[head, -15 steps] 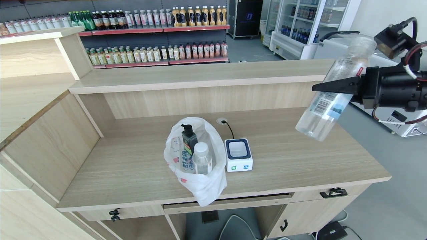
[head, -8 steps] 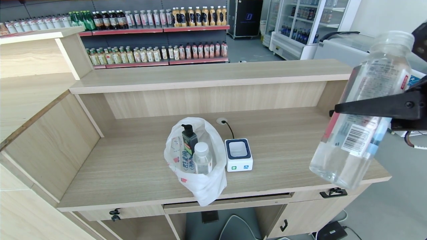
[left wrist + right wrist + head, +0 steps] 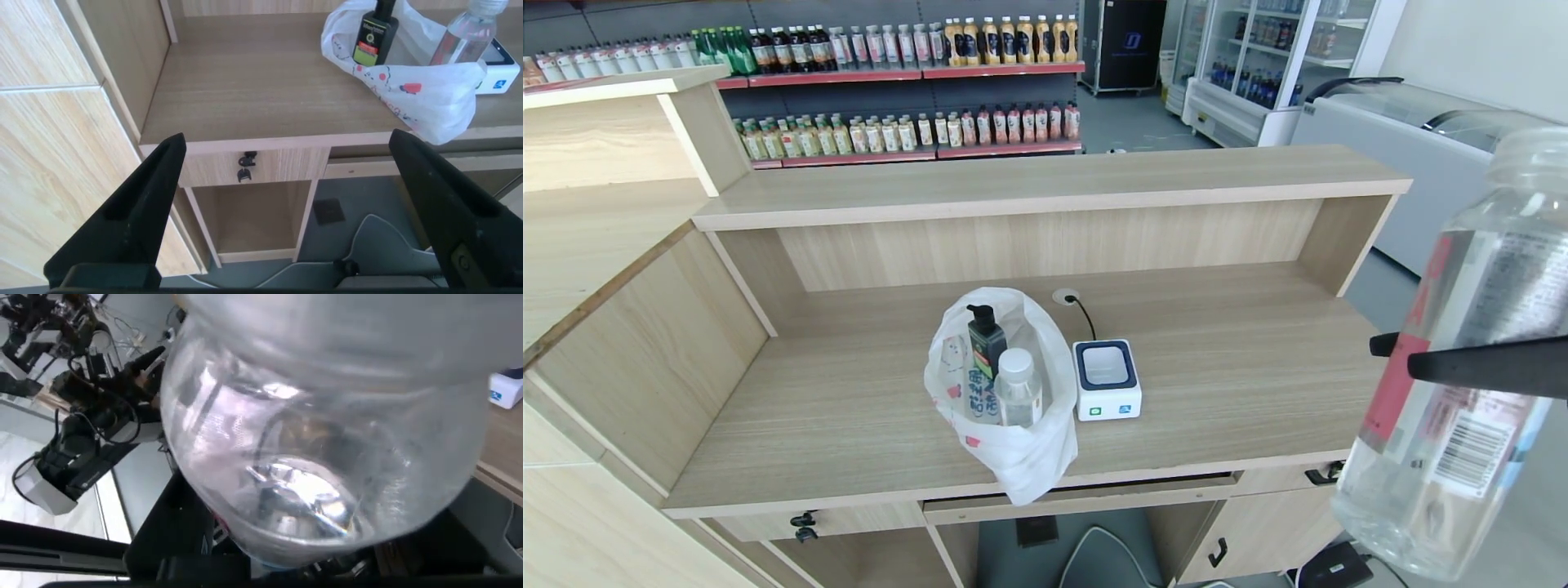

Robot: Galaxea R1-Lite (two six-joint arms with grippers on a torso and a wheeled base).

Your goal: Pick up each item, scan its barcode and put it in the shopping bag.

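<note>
The clear water bottle (image 3: 1494, 278) is held tilted in the right tool (image 3: 1421, 359), which is clamped across its labelled middle, close to the head camera by the right end of the worktop (image 3: 1241, 367). The shopping bag (image 3: 1021, 457) is seen standing on the worktop just beside the white scanner (image 3: 1105, 380), with a dark pump bottle (image 3: 986, 339) and a small clear bottle (image 3: 1018, 388) inside. The left tool (image 3: 286, 147) is held spread wide with nothing in it, low before the worktop's front left part.

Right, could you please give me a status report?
Left claw open, in front of the counter. Right claw shut on clear bottle, off the counter's right end. Nothing between it and the scanner.
</note>
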